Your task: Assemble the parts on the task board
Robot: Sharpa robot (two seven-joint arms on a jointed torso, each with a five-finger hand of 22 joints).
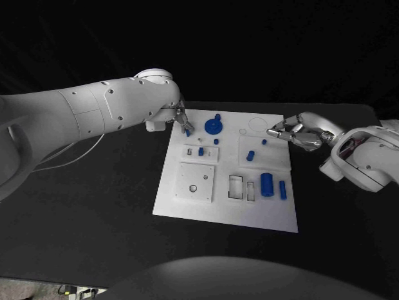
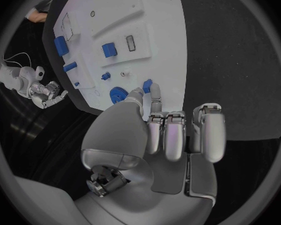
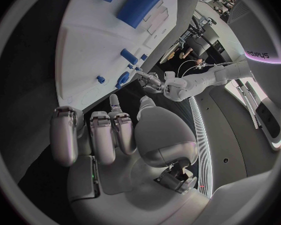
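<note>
Black bench (image 1: 91, 206), dark surroundings; one white task board (image 1: 226, 215) at its middle.

Item: blue gear (image 1: 215, 127), on the board's far edge, with a small blue peg (image 1: 217, 142) just beside it.

Item: small blue piece (image 2: 147, 85), pinched at the fingertips of my left robot hand (image 1: 176, 120) at the board's far left corner, next to the gear (other fingers curled in, per the left wrist view).

Item: large blue cylinder (image 1: 267, 185), lying toward the board's right side, a thinner blue bar (image 1: 282, 190) just beside it.

Item: blue block (image 1: 251, 155), mid-board, standing in a raised white plate.

Item: blue piece (image 1: 201, 151), set in a small plate on the left side.

Item: my right robot hand (image 1: 294, 133), at the board's far right corner, fingers curled in and holding nothing that I can make out.
</note>
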